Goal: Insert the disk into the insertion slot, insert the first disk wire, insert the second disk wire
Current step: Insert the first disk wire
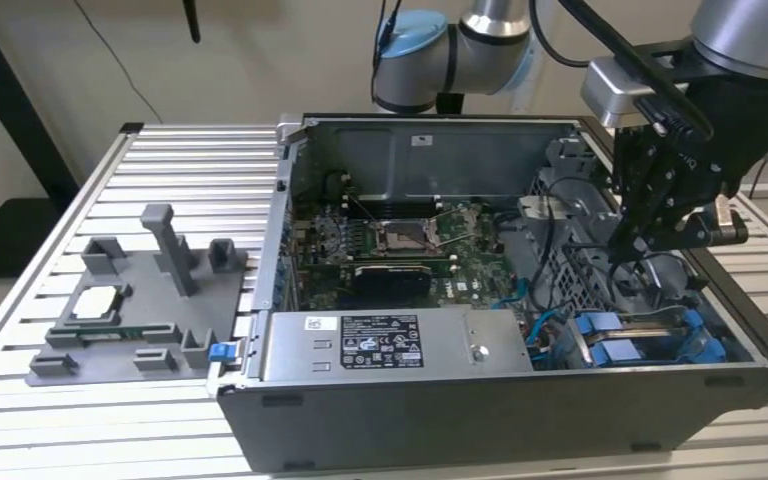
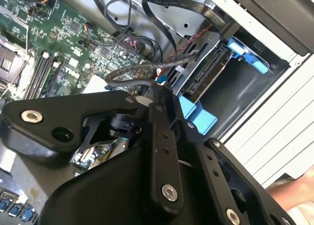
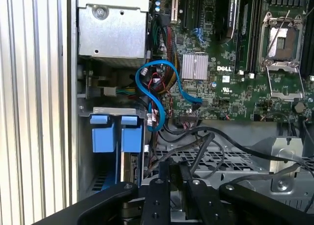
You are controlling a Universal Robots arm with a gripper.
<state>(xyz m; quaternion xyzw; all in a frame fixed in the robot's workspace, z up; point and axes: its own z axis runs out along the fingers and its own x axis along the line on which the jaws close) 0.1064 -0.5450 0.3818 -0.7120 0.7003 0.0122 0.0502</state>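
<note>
Obs, wire stage. Noted disk (image 1: 611,348) already seated in insertion slot (image 3: 114,110), at the case corner toward the exterior view's right, near side. Blue frame tabs standing side by side, grey bay metal round them. In the second wrist view, disk (image 2: 206,74) showing its connector edge, facing into the case, w/ blue frame at either end.

Found gripper (image 1: 640,242) hanging fingers-down inside the open case (image 1: 491,420), over the drive-cage area just behind the disk, apart from it. Fingers (image 3: 159,186) pressed close together, pinching black cable (image 3: 198,149). Cable leaves the tips and runs across the perforated cage (image 3: 230,161). Same cable in the second wrist view (image 2: 137,74), crossing right at the fingertips, near the disk's connector edge but not touching it.

Also logged:
- blue data cable (image 3: 164,65) looped btwn mobo (image 1: 357,255) and the bay, one end plugged into the board
- CPU socket (image 1: 404,235) open, mid-board
- PSU box (image 1: 384,345) along the case's near wall, beside the disk
- case standing on slatted table (image 1: 157,150)
- grey fixture tray (image 1: 131,335) at the exterior view's left, w/ a chip (image 1: 97,302) lying on it, well apart from the case
</note>
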